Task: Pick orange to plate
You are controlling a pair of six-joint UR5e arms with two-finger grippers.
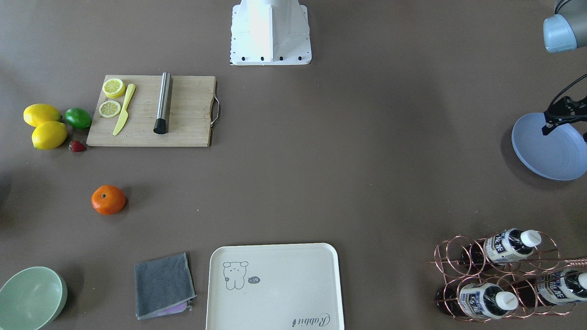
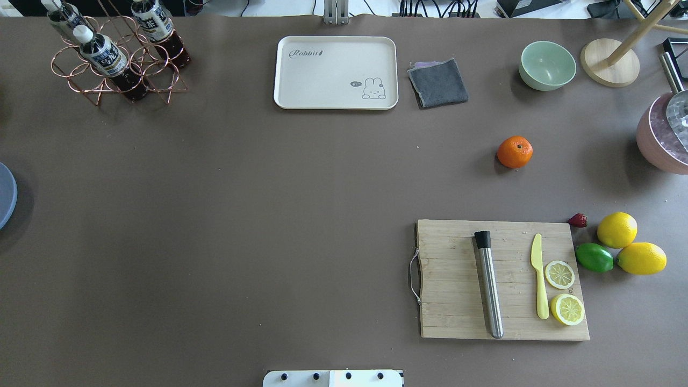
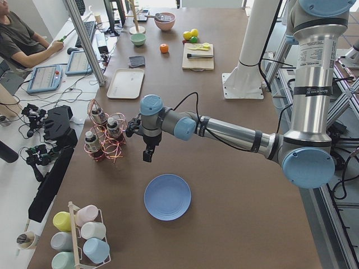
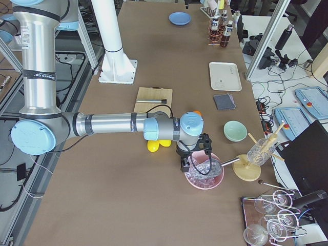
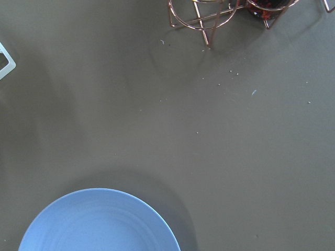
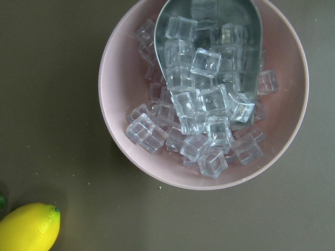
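While the orange [image 2: 515, 152] sits on the right half of the table [image 2: 269, 215] (between grey cloth [image 2: 438, 82] and cutting board [image 2: 500, 279]), the plate [image 3: 167, 196] lies at its left edge. Left gripper [image 3: 147, 156] hangs near it, right gripper [image 4: 185, 165] over the ice bowl [image 4: 205, 178]; those 2 are open.

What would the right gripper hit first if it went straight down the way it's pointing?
Most likely the ice cubes heaped in the pink bowl, or the metal scoop lying among them. The right gripper points down over that bowl, though its exact alignment is unclear.
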